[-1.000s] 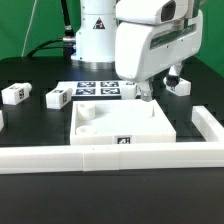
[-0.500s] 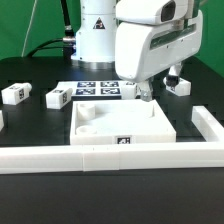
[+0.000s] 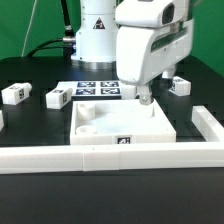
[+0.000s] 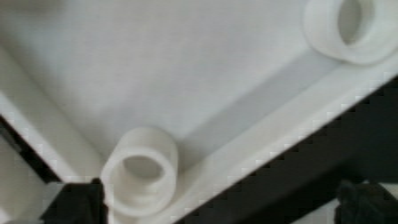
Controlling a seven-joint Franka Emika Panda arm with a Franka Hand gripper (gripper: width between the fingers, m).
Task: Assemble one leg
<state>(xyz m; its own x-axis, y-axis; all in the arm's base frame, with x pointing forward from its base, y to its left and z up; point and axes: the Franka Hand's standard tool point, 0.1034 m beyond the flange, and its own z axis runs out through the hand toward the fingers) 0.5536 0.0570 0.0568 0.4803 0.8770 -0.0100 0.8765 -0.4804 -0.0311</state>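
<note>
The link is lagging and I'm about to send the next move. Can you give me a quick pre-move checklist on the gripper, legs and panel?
1. Gripper open: ok, its fingertips stand wide apart in the wrist view.
2. Gripper empty: ok, only the panel shows between them.
3. A leg free to pick: ok, the nearest leg lies alone on the table at the exterior view's right. A second leg lies further left and a third leg at the far left.
4. Socket under the gripper free: ok, no leg stands in it.
5. Gripper clear of the panel: cannot tell, it hangs low over the panel's far corner.
</note>
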